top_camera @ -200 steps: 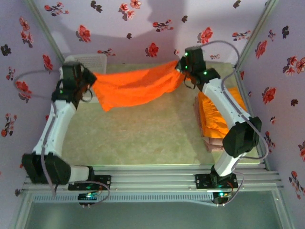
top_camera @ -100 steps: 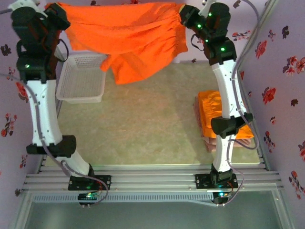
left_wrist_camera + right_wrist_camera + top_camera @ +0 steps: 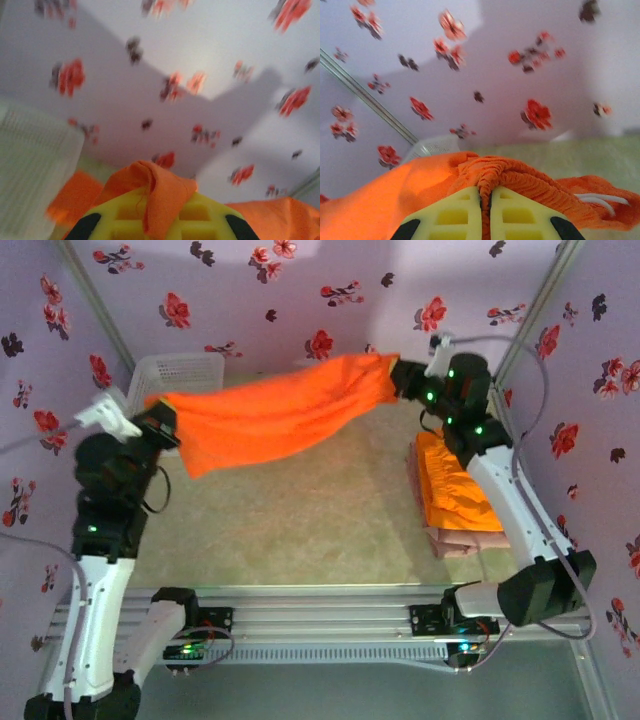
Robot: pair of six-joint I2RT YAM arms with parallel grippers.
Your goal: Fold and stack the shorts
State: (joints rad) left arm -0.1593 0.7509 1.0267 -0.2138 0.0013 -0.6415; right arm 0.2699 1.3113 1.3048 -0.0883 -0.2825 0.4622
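Bright orange shorts (image 3: 270, 412) hang stretched in the air between both arms, above the back of the table. My left gripper (image 3: 165, 418) is shut on one corner of them; a fold of orange cloth (image 3: 160, 192) drapes over its yellow fingers (image 3: 125, 215). My right gripper (image 3: 398, 375) is shut on the ribbed waistband (image 3: 520, 182), pinched between its fingers (image 3: 455, 215). A white drawstring (image 3: 595, 199) trails at the right. Another orange pair (image 3: 455, 490) lies folded on pink-beige shorts (image 3: 455, 543) at the table's right edge.
A white mesh basket (image 3: 185, 370) stands at the back left corner, behind the left gripper. The pale green table top (image 3: 300, 520) lies below the hanging shorts. Flowered walls close in the back and both sides, with a metal post (image 3: 525, 315) at the back right.
Both arms have risen, and the orange shorts now hang higher and stretched. The left arm has swung toward the near left.
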